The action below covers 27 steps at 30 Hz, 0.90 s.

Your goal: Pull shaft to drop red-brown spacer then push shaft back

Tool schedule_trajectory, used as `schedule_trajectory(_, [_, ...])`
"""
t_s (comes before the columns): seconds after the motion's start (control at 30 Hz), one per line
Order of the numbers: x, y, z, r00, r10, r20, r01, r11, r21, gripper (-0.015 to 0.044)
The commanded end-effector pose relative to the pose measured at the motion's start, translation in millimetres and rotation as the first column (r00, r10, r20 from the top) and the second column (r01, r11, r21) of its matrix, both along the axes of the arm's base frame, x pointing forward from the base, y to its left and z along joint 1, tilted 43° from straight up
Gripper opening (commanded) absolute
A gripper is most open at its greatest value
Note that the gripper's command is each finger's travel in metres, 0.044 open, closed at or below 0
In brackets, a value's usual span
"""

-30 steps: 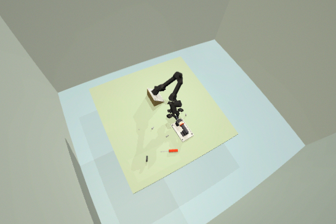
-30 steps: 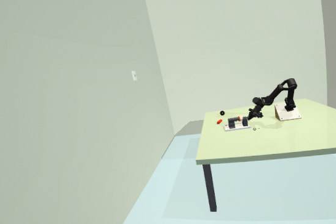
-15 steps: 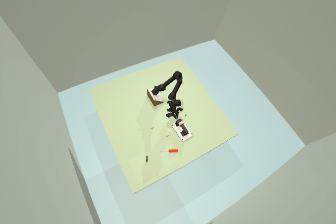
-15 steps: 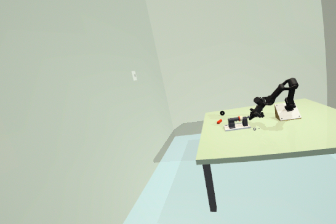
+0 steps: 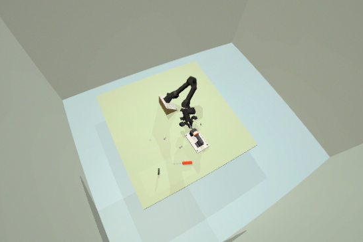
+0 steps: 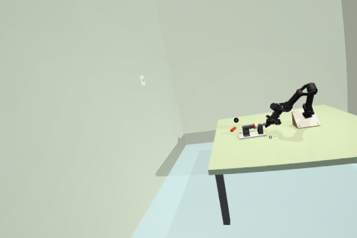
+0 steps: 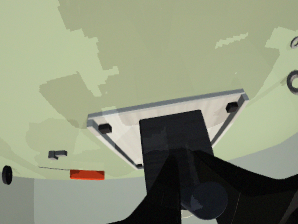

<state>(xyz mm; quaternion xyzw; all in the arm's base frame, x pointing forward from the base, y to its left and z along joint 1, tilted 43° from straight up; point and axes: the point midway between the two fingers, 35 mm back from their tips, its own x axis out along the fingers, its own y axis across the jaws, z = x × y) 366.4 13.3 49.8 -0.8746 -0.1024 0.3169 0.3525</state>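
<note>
The big dark housing block stands on a white base plate. The red-brown spacer is up on the shaft line against the housing, with a cream spacer beside it. A smaller dark support block stands at the arm's end of the plate. My gripper is shut on the shaft's end, just outside that support block. The fingers partly hide the shaft in the wrist view.
A red-handled tool and a black round part lie beyond the plate. A small ring lies beside it. A small grey part lies on the other side.
</note>
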Motion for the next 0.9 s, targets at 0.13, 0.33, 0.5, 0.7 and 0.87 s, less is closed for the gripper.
schedule_trajectory(0.13, [-1.2,0.0,-0.2,1.0,0.0,0.0,0.0,1.0,0.0,0.0])
schedule_trajectory(0.33, [-2.0,0.1,-0.3,1.0,0.0,0.0,0.0,1.0,0.0,0.0])
schedule_trajectory(0.5, [-2.5,0.2,-0.3,1.0,0.0,0.0,0.0,1.0,0.0,0.0])
schedule_trajectory(0.7, [-3.3,0.2,-0.4,1.0,0.0,0.0,0.0,1.0,0.0,0.0])
schedule_trajectory(0.87, [-3.8,0.3,-0.4,1.0,0.0,0.0,0.0,1.0,0.0,0.0])
